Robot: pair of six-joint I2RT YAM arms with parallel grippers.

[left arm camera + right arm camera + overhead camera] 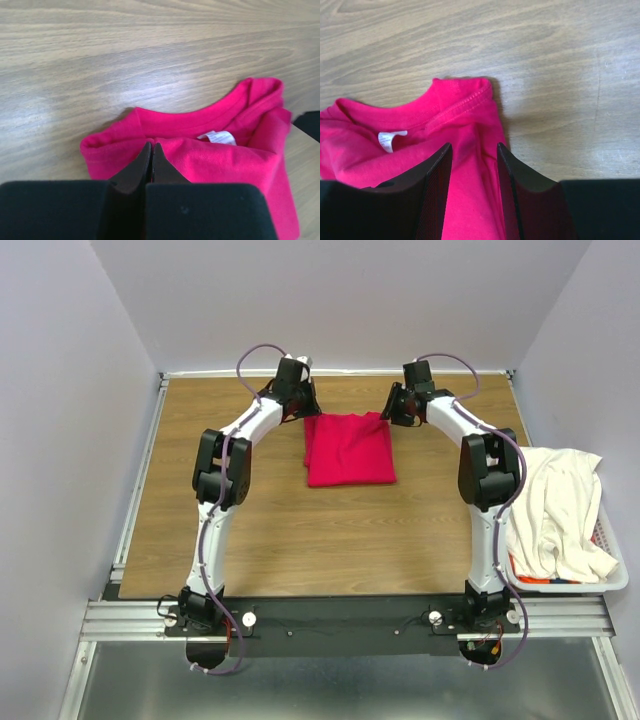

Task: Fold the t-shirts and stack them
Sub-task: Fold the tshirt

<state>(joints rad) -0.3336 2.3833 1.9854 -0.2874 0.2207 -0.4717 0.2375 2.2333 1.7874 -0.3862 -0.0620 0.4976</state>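
At 12 o'clock on your crimson-red cloth t-shirt point(349, 452), the collar edge point(190, 117), left jaws sit closed, right jaws parted astride cloth.

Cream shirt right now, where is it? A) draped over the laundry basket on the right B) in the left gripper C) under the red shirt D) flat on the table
A: the cream t-shirt hangs over the white basket at the right, well apart from the red t-shirt.

Bright even light, soft shadows, wrist views slightly blurred
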